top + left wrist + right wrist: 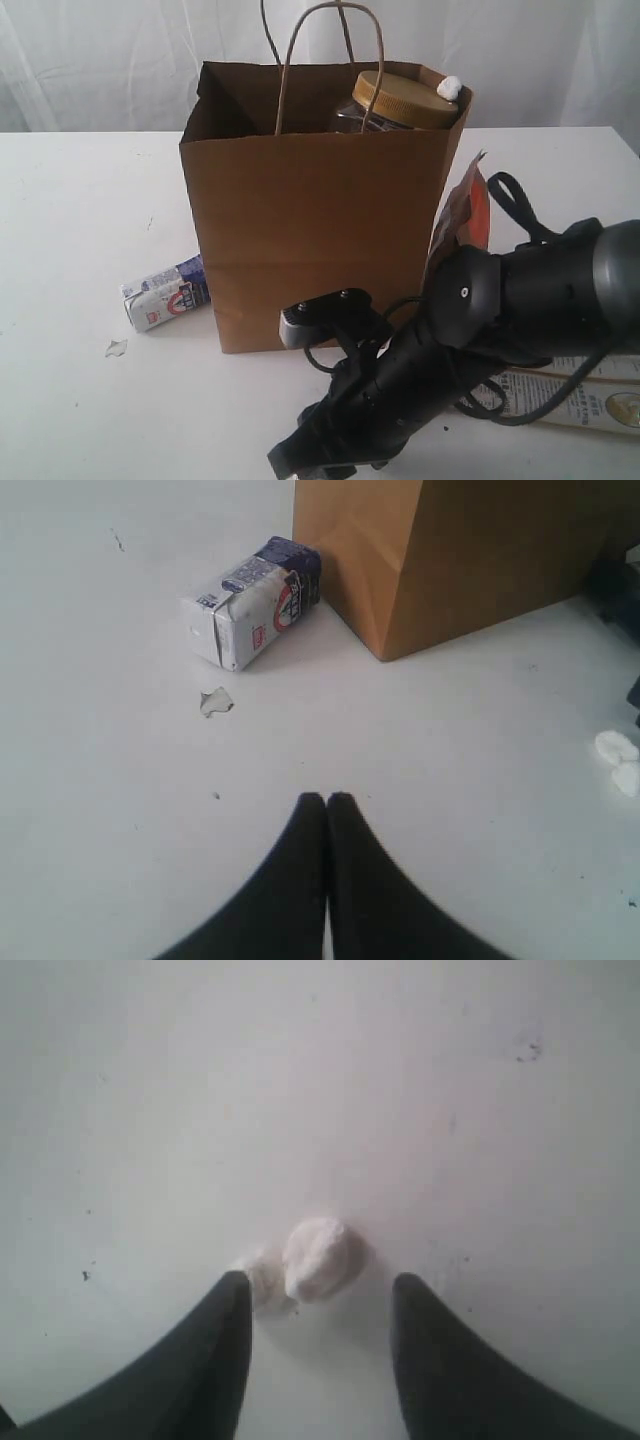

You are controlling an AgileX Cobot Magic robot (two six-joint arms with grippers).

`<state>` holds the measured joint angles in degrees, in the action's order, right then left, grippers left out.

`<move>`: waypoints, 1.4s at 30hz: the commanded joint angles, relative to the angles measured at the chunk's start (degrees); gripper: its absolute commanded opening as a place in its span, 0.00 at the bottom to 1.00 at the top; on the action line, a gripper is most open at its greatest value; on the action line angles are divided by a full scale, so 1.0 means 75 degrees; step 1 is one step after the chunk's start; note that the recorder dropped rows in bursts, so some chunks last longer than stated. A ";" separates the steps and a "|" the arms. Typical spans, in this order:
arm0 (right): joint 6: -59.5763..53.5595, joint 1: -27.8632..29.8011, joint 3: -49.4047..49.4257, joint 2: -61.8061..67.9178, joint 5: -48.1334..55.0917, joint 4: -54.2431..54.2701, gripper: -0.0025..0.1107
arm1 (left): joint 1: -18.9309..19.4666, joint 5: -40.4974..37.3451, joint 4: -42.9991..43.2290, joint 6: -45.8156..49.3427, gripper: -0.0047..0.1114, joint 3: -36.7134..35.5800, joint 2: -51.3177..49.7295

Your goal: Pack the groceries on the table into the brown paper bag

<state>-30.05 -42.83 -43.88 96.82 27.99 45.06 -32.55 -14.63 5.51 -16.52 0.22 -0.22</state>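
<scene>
- Left tool (326, 798) is pinched closed and empty; right tool (320, 1285) is spread apart with a small white lump (318, 1257) between its fingers on my white counter (70, 210).
- Gold-lidded clear jar (400, 98) is inside the tall brown paper bag (310, 230); small white-blue carton (165, 295) lies just beside it.

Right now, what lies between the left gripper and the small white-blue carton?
Left wrist view: only bare table between the shut left gripper and the carton; a small pale scrap lies just beside that line.

One brown paper bag (310, 230), one gold-lidded jar (405, 98), one carton (165, 295), one pouch (476, 215), one long packet (590, 400)
</scene>
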 commanded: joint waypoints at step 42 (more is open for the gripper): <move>-0.0422 -0.0155 -0.0430 -0.1822 -0.0176 -0.0722 0.02 | -0.0023 0.0001 -0.0040 0.0004 0.04 -0.0030 0.0030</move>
<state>-32.53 -43.94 -45.83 87.30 25.12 41.47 -32.55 -14.63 5.51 -16.52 0.22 -0.22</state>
